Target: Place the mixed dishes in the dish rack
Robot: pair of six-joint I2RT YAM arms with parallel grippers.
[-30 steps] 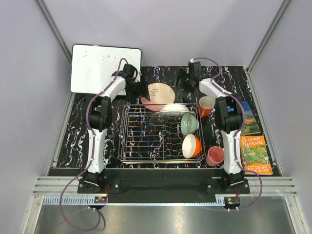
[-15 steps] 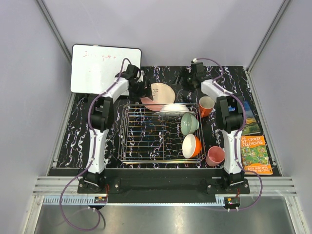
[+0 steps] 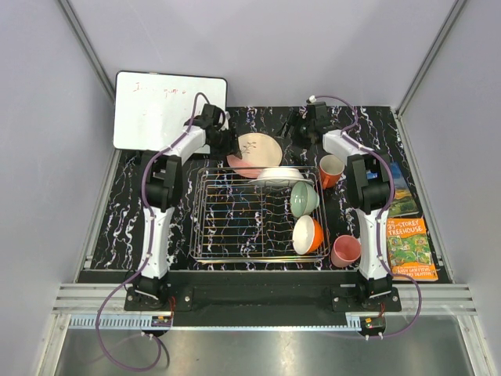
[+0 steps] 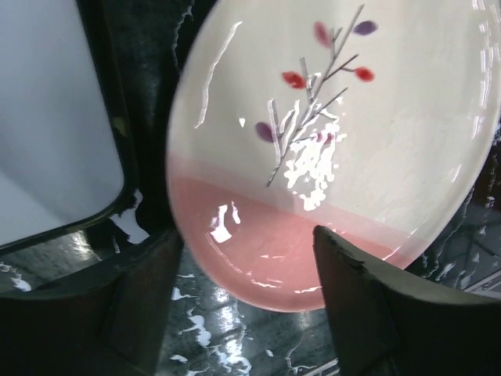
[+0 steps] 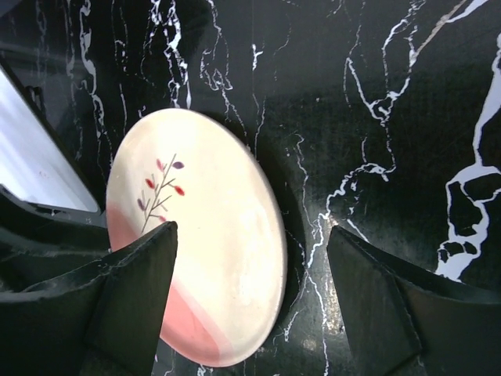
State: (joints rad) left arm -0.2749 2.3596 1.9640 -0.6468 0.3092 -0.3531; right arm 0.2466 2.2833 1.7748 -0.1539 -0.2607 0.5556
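The pink-cream plate with the leaf sprig [image 3: 255,152] lies on the table just behind the dish rack [image 3: 235,223]. My left gripper [image 3: 226,146] is open at the plate's left rim. In the left wrist view its fingers [image 4: 145,301] stand either side of the plate's pink edge [image 4: 258,251]. My right gripper [image 3: 295,131] is open and empty above the plate's right side [image 5: 235,258]. The white plate [image 3: 279,174], pale green bowl [image 3: 304,198] and orange bowl [image 3: 308,234] sit in the rack's right part. The orange mug [image 3: 330,170] and pink cup [image 3: 344,251] stand on the table right of the rack.
A whiteboard [image 3: 168,110] leans at the back left, close behind my left gripper, and shows in the left wrist view [image 4: 55,117]. Colourful books [image 3: 410,244] lie at the right edge. Grey walls enclose the black marbled table [image 3: 125,211].
My left gripper has shifted slightly to the right at the plate's rim. My right gripper has edged slightly to the right. The dishes have not moved.
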